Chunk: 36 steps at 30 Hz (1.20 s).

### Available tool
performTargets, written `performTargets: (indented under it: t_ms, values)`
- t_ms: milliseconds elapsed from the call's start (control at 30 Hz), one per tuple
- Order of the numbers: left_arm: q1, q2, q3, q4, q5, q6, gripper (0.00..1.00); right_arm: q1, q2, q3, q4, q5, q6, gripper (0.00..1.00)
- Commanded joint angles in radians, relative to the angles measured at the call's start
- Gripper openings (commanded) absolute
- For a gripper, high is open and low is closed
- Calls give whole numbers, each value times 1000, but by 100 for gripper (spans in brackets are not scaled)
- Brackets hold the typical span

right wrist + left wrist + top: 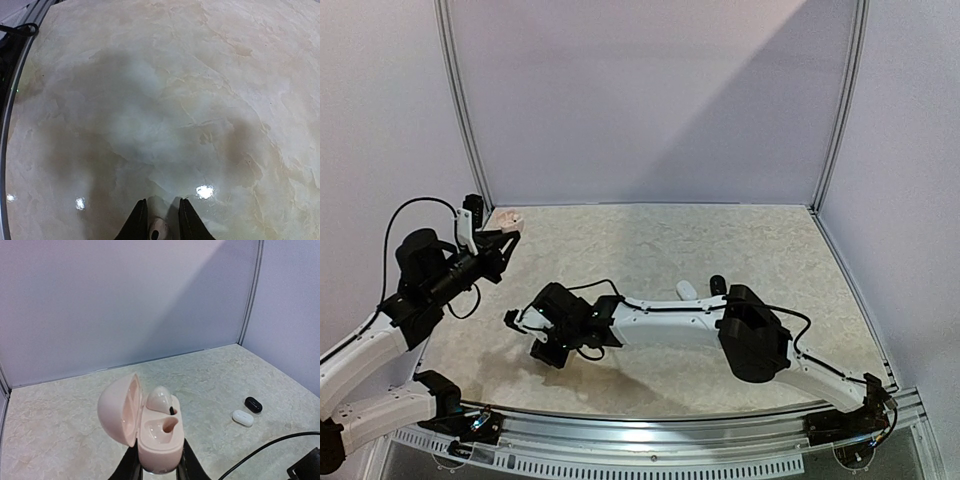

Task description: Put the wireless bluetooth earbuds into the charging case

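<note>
My left gripper (pixel 159 466) is shut on the base of a pale pink charging case (pixel 159 437) and holds it up with its lid open to the left. One pale earbud (pixel 160 400) sits in the far slot; the near slot (pixel 165 427) is empty. In the top view this case (pixel 507 218) is at the far left, at the left gripper (pixel 506 238). My right gripper (pixel 159 220) is closing on a small pale earbud (pixel 156 232) with a dark hole, low over the table. It shows at the front left in the top view (pixel 518 322).
A closed white pebble-shaped case (pixel 243 417) and a closed black one (pixel 253 404) lie side by side on the marble-patterned table (pixel 650 250); in the top view the white case (pixel 687 290) and the black case (pixel 717 284) lie behind the right arm. Walls enclose the back and sides.
</note>
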Motion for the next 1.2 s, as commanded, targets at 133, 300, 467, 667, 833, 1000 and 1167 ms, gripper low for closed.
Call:
performTargets:
  t_ms: [133,300,467,667,833,1000,1167]
  values:
    - [10,8,-17,26,2,18,0,19,-55,-65,-100,116,-64,17]
    - [12,6,-18,27,-2,30,0,16,-142,-176,-131,250,-54,15]
    - [11,3,-24,30,0,39,0,-6,-257,-378,-188,402,47,14]
    - [12,4,-31,42,7,47,0,-52,-459,-717,-261,606,336,14]
    - [12,11,-36,60,12,50,0,-77,-570,-936,-319,664,592,14]
    - [12,18,-34,67,20,52,0,-78,-607,-1001,-337,634,785,14]
    - [12,23,-31,70,23,50,0,-82,-594,-990,-342,598,877,17]
